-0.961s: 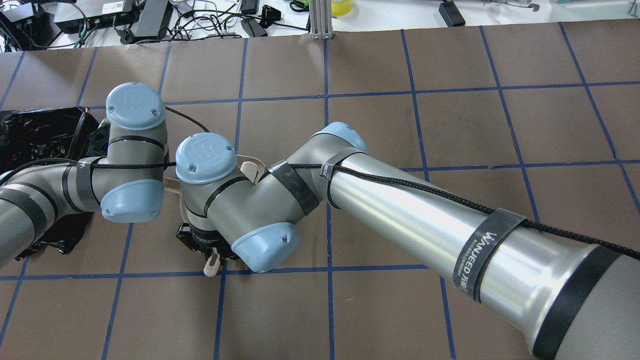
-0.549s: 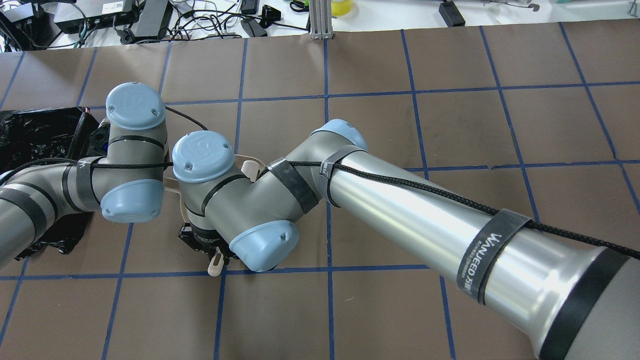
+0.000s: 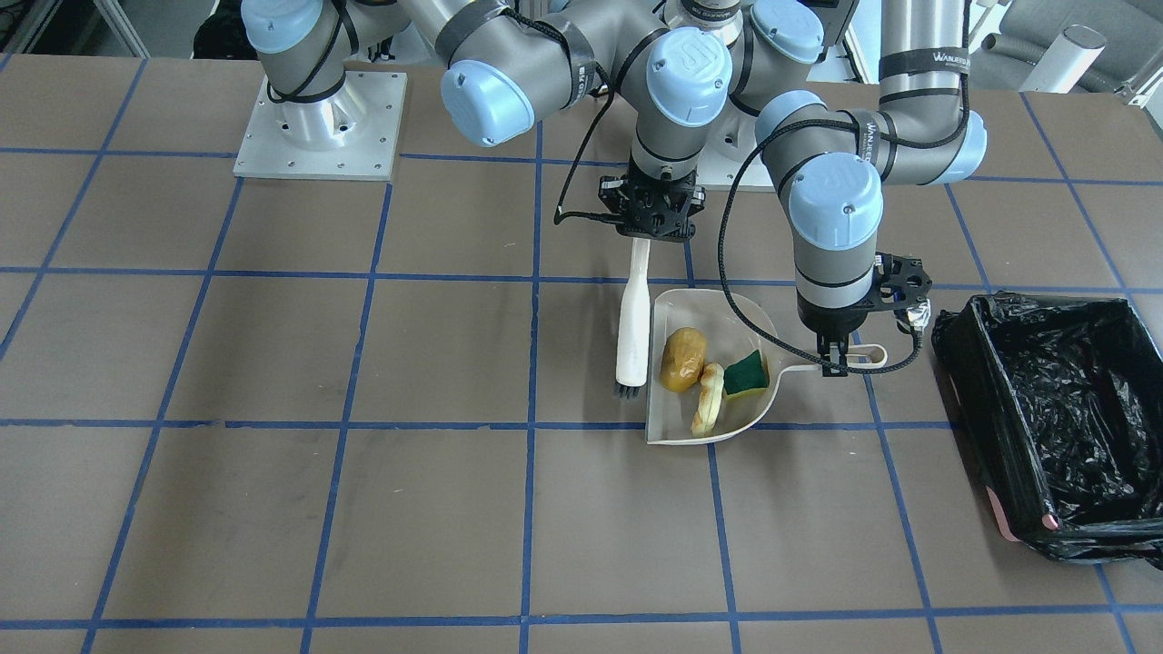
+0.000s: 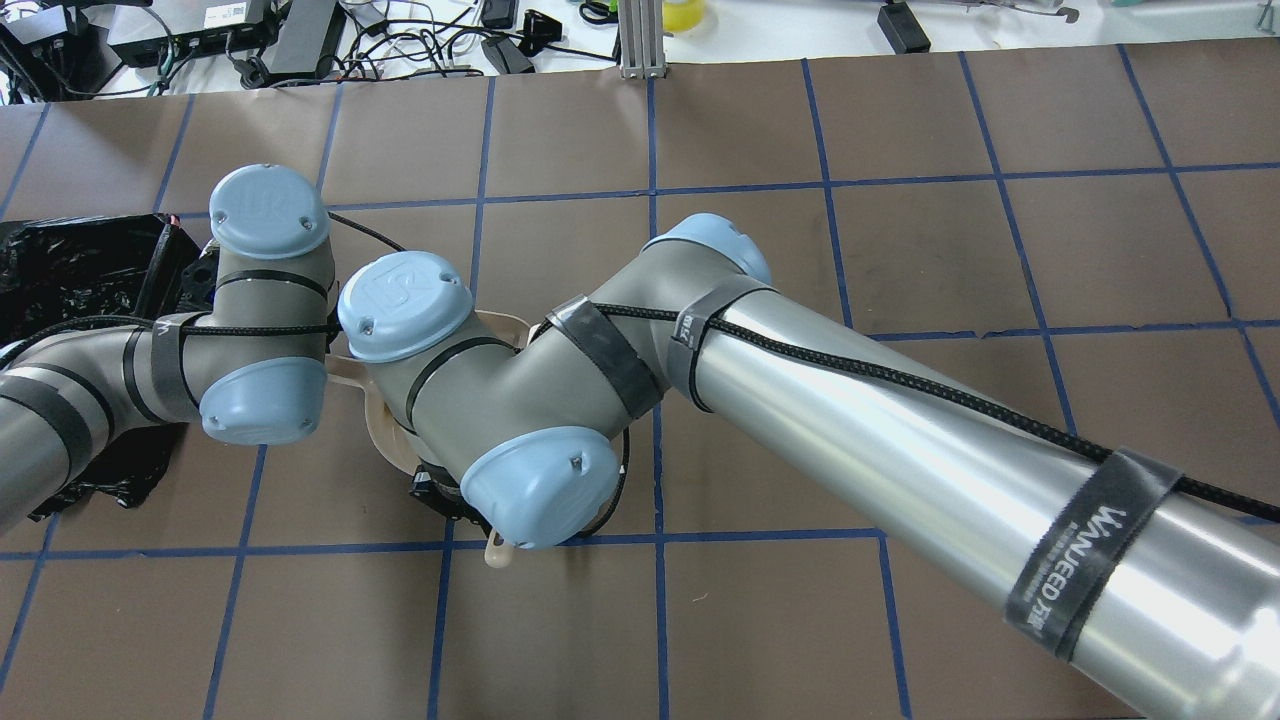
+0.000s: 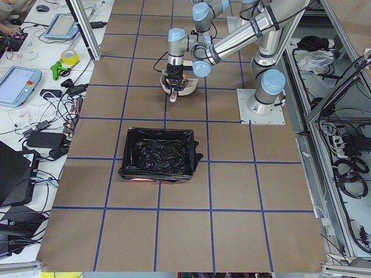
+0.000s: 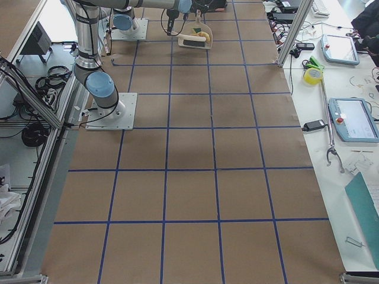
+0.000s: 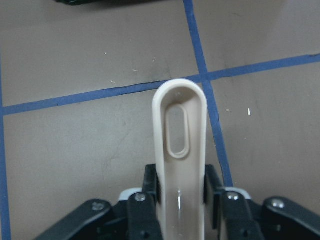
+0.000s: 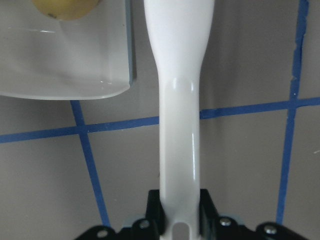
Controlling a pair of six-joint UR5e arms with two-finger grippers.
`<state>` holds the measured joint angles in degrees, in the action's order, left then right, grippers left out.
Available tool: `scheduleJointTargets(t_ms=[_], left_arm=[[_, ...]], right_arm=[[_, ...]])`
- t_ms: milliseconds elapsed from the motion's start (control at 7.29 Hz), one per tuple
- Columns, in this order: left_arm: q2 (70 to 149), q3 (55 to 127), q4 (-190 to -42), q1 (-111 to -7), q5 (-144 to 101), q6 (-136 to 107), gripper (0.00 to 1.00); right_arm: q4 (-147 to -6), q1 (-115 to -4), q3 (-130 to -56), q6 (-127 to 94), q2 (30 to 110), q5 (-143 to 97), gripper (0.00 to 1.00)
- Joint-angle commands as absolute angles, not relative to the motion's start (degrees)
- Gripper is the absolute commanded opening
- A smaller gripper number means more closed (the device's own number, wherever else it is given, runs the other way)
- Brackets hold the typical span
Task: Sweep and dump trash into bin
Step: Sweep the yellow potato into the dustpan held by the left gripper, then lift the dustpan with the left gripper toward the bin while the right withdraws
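Observation:
The beige dustpan lies on the brown table. It holds the yellow-orange potato lump, the pale foam crescent and the green-and-yellow sponge chunk. My left gripper is shut on the dustpan's handle. My right gripper is shut on the white brush handle. The brush's bristles stand just outside the pan's open edge. The black-lined bin stands beyond the pan's handle, apart from it. In the overhead view the arms hide the trash.
The bin sits at the table's left edge in the overhead view. The two arms' wrists are close together over the dustpan. Blue tape lines grid the table. Cables and boxes lie past the far edge.
My right arm has shifted: its wrist and the brush handle's end moved right and slightly toward the robot in the overhead view. My left arm has barely moved.

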<state>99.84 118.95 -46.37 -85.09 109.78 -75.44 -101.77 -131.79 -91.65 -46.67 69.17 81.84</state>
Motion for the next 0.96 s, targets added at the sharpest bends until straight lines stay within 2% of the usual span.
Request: scheduleJointTargets(t_ms=[0,412,824], left_arm=[[99.58,118.74,-46.93,-84.21,105.14,-75.24,0.0],[98.88,110.51,-59.99,-82.01,100.55,-75.06,0.0],[99.05,105.66,-62.66,-78.68,97.48,-74.36,0.0]], right_arm=[[-91.99,-128.26,-91.93,-39.15,73.8,85.33,0.04],[-85.44,-114.13,-96.22,-22.38,81.89,90.51,0.04],[-87.88,-96.84,-97.91,-7.8,81.83,92.99,0.04]])
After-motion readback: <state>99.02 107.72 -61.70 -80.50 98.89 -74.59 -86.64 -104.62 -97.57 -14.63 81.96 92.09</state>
